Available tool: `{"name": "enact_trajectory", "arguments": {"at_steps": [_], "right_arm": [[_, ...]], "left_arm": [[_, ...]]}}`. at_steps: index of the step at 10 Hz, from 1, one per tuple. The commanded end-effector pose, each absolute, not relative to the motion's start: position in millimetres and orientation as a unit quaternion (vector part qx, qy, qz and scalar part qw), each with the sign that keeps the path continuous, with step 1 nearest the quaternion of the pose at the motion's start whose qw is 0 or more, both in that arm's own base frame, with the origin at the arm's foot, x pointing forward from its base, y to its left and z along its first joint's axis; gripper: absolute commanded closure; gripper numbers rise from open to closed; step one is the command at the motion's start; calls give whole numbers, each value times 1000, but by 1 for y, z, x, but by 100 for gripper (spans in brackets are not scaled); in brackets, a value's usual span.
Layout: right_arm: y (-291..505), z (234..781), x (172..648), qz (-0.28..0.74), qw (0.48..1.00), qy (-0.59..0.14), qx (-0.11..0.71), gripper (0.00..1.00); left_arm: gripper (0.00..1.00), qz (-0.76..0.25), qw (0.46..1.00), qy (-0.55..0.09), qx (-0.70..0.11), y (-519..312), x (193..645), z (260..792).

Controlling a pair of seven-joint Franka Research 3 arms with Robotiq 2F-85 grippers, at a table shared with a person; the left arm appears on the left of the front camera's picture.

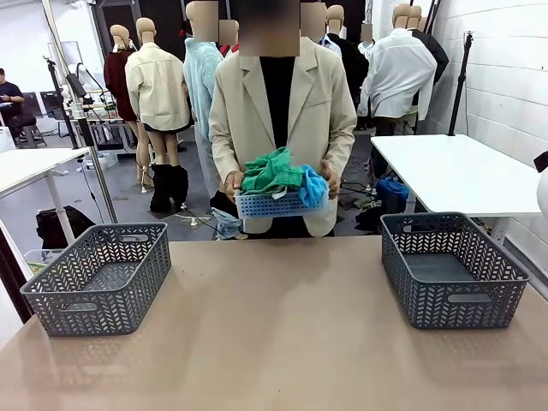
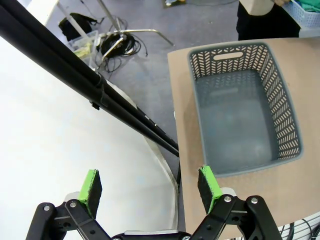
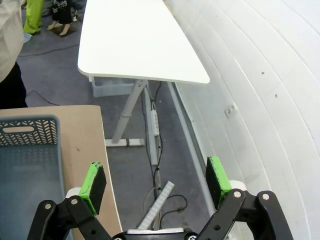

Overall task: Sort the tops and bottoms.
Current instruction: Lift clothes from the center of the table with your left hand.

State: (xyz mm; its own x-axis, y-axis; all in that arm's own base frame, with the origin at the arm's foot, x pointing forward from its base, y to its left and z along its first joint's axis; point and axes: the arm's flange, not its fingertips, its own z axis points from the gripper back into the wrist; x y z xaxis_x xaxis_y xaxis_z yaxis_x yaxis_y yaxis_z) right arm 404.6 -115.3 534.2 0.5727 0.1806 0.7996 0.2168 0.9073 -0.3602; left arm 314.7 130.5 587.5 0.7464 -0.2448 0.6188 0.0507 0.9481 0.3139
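At the far side of the table a person holds a small blue basket in both hands above the table's far edge. Bright green bottoms are piled in it, with a sky blue top hanging over its right end. A corner of that basket shows in the left wrist view. My left gripper hangs open beyond the table's left edge, nothing between its green pads. My right gripper hangs open over the floor beside the table's right edge, holding nothing.
An empty grey basket stands at the table's left, seen from above as the grey basket. A second grey basket stands at the right; its corner shows. A white table stands beyond, and black tripod legs left.
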Motion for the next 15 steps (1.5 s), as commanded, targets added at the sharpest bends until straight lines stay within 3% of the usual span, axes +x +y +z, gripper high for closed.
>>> {"name": "enact_trajectory", "arguments": {"at_steps": [1,15], "right_arm": [[-115,534,404,-8,863,-457,-217,0],[-115,534,404,-8,863,-457,-217,0]], "left_arm": [[0,-71,922,-351,148,130,316,585],[0,-71,922,-351,148,130,316,585]]}}
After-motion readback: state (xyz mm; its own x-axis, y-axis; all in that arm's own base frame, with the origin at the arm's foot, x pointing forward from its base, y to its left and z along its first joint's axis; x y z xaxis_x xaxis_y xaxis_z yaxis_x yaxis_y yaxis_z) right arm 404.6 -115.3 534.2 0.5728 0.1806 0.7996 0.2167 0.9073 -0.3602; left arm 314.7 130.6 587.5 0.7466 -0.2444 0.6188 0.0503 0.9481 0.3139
